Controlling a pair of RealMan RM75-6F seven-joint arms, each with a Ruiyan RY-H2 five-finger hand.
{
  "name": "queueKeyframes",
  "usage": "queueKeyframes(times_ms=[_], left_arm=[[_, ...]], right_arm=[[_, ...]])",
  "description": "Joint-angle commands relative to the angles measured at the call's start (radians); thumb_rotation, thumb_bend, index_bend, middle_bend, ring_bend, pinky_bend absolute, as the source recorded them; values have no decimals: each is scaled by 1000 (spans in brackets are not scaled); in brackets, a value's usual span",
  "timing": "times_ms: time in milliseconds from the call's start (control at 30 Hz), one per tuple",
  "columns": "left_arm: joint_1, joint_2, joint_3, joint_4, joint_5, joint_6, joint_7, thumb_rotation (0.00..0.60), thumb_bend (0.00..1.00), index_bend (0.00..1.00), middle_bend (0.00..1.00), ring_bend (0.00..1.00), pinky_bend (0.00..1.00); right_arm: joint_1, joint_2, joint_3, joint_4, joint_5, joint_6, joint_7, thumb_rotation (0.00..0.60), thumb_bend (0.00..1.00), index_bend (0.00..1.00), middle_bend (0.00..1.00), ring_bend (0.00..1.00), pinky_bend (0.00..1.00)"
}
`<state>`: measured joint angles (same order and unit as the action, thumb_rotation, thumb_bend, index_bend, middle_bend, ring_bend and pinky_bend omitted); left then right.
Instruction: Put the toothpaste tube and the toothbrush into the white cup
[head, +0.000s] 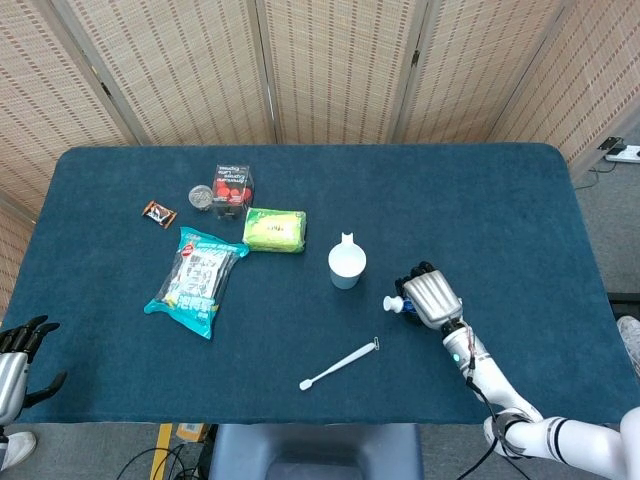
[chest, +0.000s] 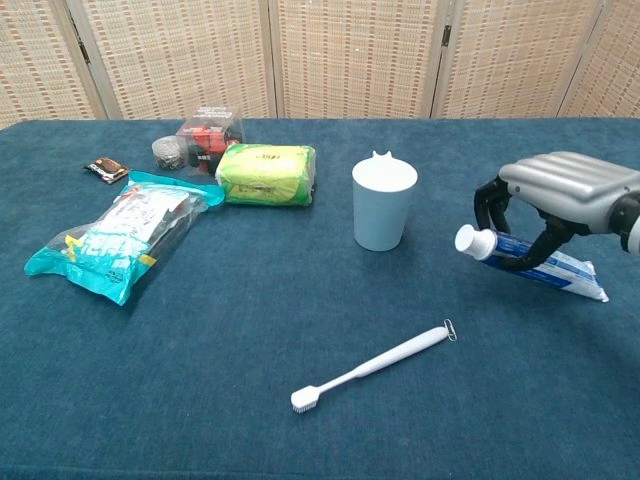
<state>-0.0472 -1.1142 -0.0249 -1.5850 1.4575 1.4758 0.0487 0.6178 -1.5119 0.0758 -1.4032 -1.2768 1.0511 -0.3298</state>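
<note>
My right hand (chest: 560, 200) (head: 430, 295) grips the blue-and-white toothpaste tube (chest: 545, 262), lifted off the table with its white cap (head: 391, 303) pointing left and tilted up, to the right of the white cup (chest: 384, 205) (head: 347, 265). The cup stands upright mid-table. In front of the cup the white toothbrush (chest: 372, 368) (head: 340, 364) lies on the cloth, bristles toward the near left. My left hand (head: 18, 355) hangs off the table's near-left corner with its fingers apart and nothing in it.
On the left of the blue table (head: 480, 200) lie a teal snack bag (chest: 120, 235), a green packet (chest: 265, 174), a clear box of red items (chest: 208, 135), a small round tin (chest: 168, 151) and a dark candy wrapper (chest: 106, 169). Wicker screens stand behind.
</note>
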Motion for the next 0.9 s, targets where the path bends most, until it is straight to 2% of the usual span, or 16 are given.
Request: queueKeyframes(times_ms=[33,133,400,700,900], left_arm=[[-1,2,-1,-3,1,1,2,600,314,225,165,191,193],[-3,4,-2,-8,2,0,6,600,314,225,165,191,193],[-5,10,-3,-22,1,-4,14,600,314,225,165,192,193],[-6,13,1,-27,-2,-12,23,600,314,225,165,191,193],[-7,19,0,-36,-3,-12,28,600,314,225,161,192,193]], right_arm=[[-20,38,14,-67,-103,68,155,600,534,643,573,360,260],[-30,28,24,-62,-160,121,269,600,534,643,574,364,260],[-32,-49,46,33,-227,181,531,600,533,644,575,370,272],[-44,-89,41,120,-251,205,729,600,533,644,576,374,273],[-72,-65,18,166,-273,233,819,600,522,644,576,374,273]])
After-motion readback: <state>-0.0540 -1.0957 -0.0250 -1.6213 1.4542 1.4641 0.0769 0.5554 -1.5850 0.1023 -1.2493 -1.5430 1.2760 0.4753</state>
